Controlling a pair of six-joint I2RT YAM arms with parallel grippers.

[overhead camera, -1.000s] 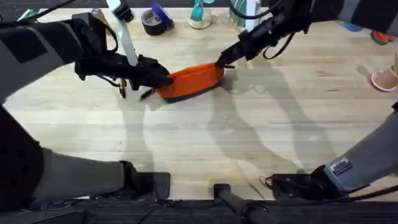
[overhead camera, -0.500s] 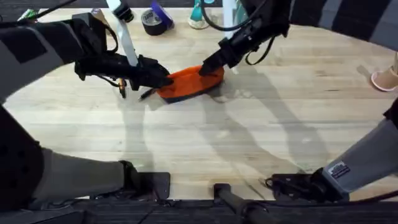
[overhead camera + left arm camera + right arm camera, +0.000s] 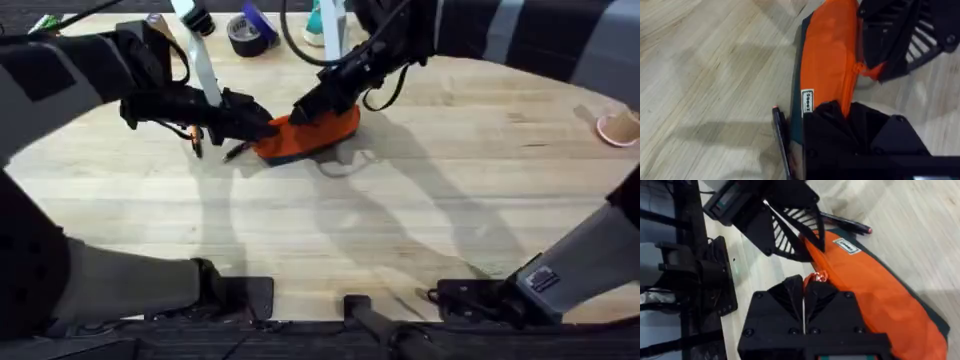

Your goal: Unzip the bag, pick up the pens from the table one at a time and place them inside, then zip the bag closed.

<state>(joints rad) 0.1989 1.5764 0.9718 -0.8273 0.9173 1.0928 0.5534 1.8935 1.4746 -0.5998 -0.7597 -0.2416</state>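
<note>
You get bright, even light from above on the table (image 3: 330, 250), with no harsh glare on the wood. Each arm throws 2 or more soft, overlapping grey shadows toward you across the planks, so several lamps are at work. In the overhead view the near arm sections loom dark and blurred, and the table edge bows at the sides. In the left wrist view the bag (image 3: 827, 55) is slightly smeared, and a soft shadow lies beside the pen (image 3: 781, 142).
</note>
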